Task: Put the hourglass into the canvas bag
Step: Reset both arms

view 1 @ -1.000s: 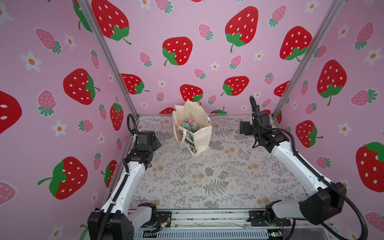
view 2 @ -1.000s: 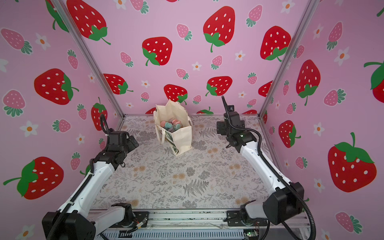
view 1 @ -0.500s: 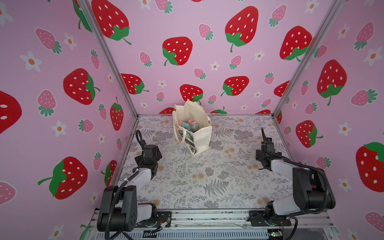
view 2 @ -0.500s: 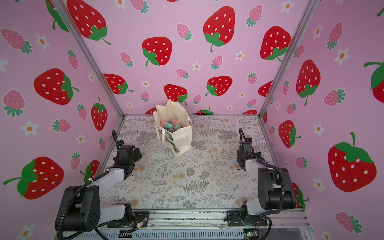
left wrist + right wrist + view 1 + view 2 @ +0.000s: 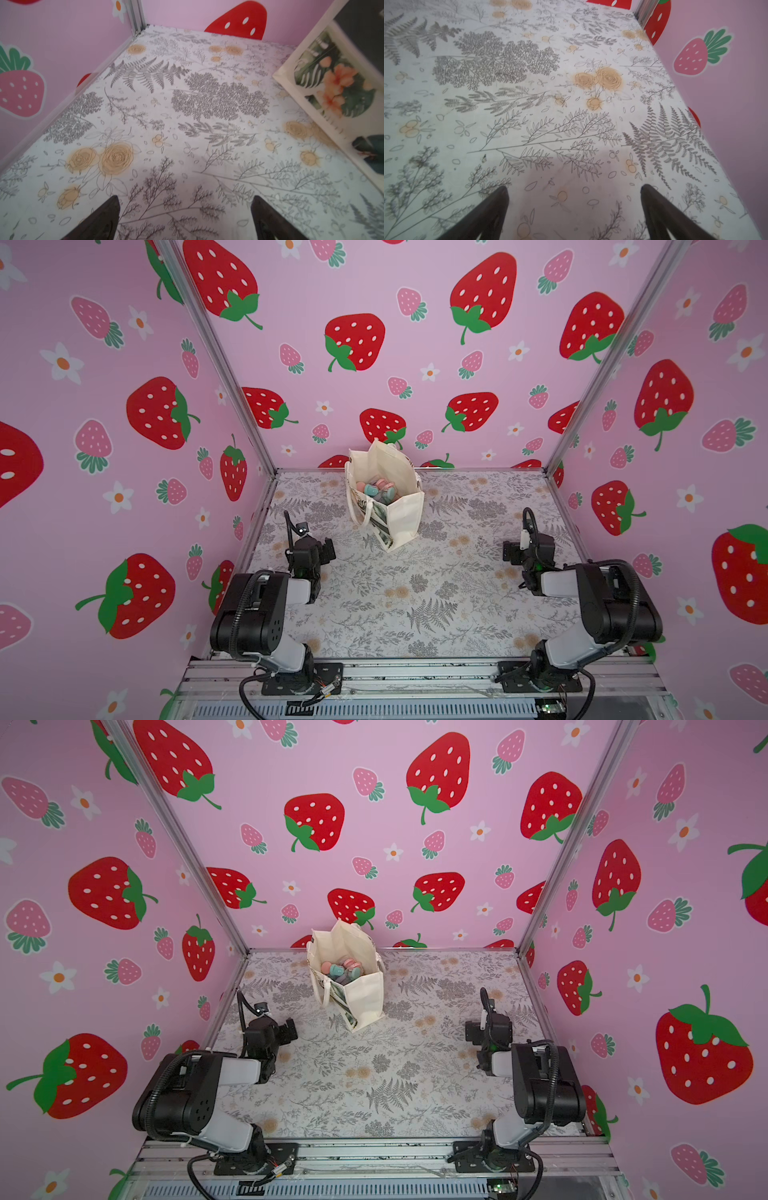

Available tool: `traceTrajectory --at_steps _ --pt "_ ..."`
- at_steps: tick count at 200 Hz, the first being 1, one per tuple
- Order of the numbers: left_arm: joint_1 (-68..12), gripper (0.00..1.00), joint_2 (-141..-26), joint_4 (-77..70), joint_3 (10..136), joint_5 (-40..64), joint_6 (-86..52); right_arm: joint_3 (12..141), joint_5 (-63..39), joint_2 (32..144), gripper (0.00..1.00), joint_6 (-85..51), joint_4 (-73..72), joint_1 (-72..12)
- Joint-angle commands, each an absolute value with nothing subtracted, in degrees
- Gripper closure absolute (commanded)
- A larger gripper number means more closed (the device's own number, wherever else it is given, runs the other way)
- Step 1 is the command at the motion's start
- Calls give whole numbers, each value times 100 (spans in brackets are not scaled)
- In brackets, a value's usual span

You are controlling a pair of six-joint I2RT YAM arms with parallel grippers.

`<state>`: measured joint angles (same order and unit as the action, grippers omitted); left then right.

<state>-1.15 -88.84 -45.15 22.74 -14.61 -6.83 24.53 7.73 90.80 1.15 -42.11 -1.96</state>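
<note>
Left wrist view: left gripper spread wide and empty. The canvas bag stands ahead-right of its fingers, lettering under the leafy print too blurred to read. In a top view, pink and teal pieces sit inside. Right gripper gapes too, floral mat ahead.

left pincer spread wide above tablecloth, canvas bag beside.

A counter covered in grey fern-and-flower print sits inside pink walls patterned with strawberries and daisies, aluminium posts at the corners.
</note>
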Motion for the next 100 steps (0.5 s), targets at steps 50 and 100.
traceTrajectory --at_steps 50,100 --pt "-188 1 -8842 -4620 2453 -1657 -488 2584 703 9017 1 132 -4566 -149" --pt "-193 1 -8849 -4615 2465 -1655 -476 2579 703 9014 1 132 -4568 -152"
